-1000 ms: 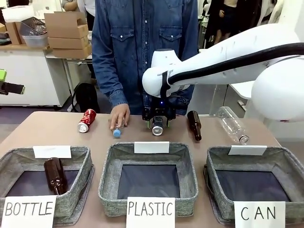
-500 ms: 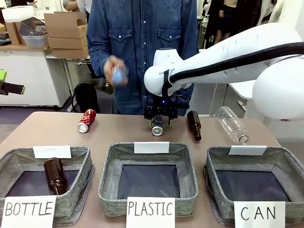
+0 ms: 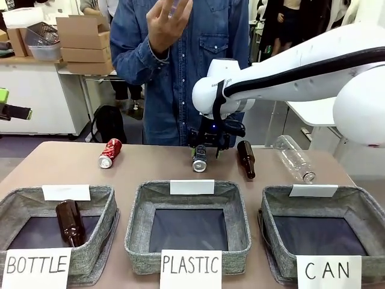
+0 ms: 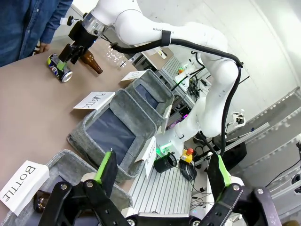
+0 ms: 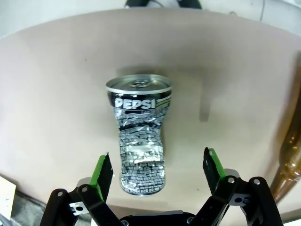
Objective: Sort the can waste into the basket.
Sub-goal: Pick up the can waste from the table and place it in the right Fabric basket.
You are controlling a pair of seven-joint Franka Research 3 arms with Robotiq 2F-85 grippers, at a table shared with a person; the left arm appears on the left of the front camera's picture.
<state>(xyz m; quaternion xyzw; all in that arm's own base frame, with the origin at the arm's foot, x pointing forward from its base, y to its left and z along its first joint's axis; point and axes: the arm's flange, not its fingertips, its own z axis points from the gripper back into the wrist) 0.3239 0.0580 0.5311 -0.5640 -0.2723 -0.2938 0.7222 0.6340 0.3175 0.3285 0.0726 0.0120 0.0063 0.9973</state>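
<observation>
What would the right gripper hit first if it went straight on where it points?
Most likely the dented Pepsi can, lying on the table off-centre between the right gripper's open jaws.

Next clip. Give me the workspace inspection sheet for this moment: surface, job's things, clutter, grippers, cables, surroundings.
surface: brown table, no spills seen.
job's things: dark can lies on its side under the right gripper; red can lies farther left; CAN basket holds no can.
clutter: brown bottle and clear plastic bottle lie on the table; second brown bottle in the BOTTLE basket; PLASTIC basket in the middle.
grippers: right gripper open, fingers either side of the dark can, not touching it; left gripper open, holding nothing.
cables: black cable runs along the right arm.
surroundings: person in denim at the far side, one hand raised; cardboard boxes behind.
</observation>
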